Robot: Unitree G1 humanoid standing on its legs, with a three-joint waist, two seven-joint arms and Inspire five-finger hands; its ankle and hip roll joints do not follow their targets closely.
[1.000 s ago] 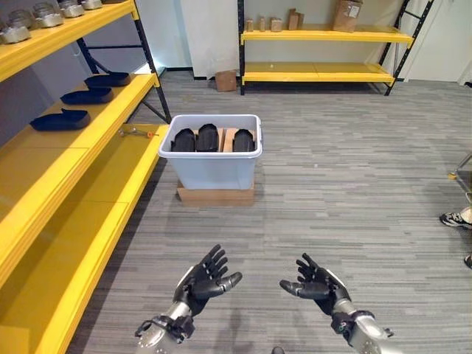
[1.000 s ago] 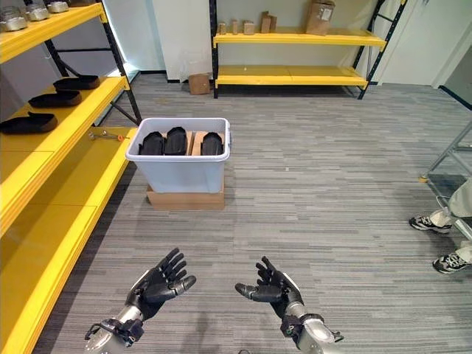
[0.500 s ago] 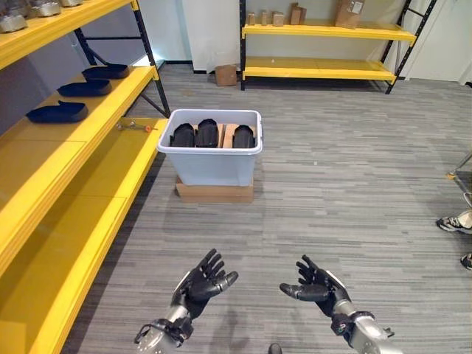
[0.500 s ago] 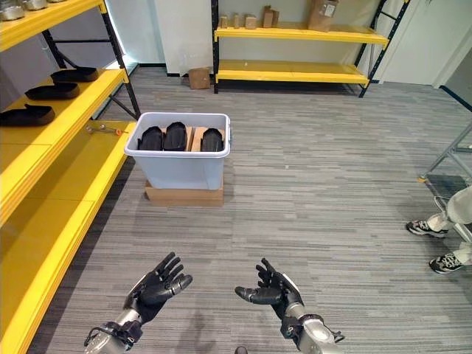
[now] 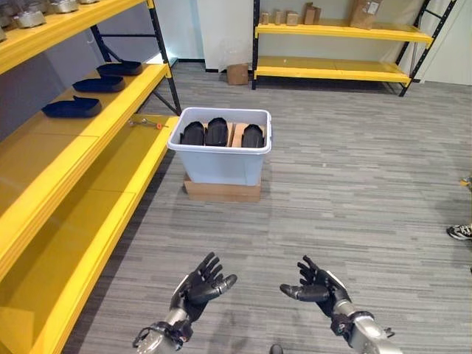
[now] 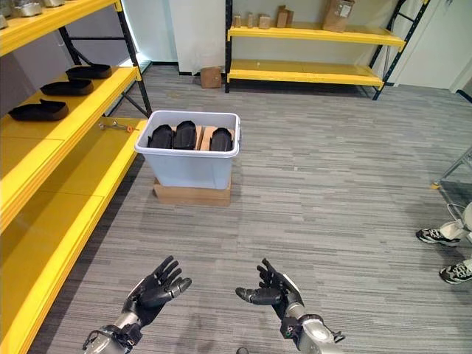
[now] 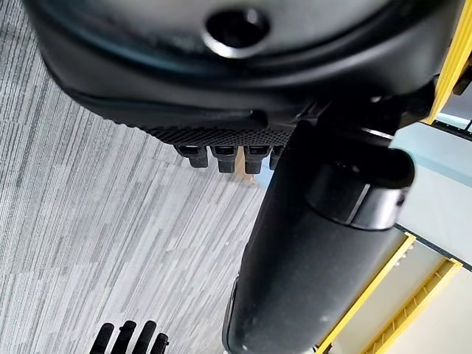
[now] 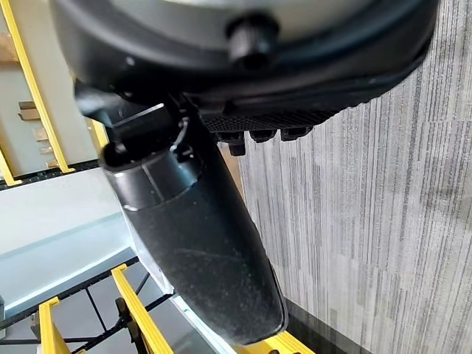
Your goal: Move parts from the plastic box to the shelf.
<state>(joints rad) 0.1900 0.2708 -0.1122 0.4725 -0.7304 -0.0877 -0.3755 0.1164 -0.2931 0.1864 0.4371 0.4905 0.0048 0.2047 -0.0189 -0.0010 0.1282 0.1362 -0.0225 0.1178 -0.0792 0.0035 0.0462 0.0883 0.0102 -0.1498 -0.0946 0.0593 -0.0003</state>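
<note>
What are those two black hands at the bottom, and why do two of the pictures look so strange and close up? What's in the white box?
Those are a walking robot's own hands: its left hand and right hand. Both are open, palms facing each other, holding nothing. Two pictures come from cameras in the robot's head, like two eyes looking down at the floor. The two strange ones come from small cameras on its wrists, so each hand looks huge and dark, with grey carpet beyond it. Ahead stands a pale plastic box on a flat cardboard base. Inside it are black parts standing in a row. On the robot's left is a yellow shelf, and three black parts already lie on it. A person's shoe shows at the right edge.
</note>
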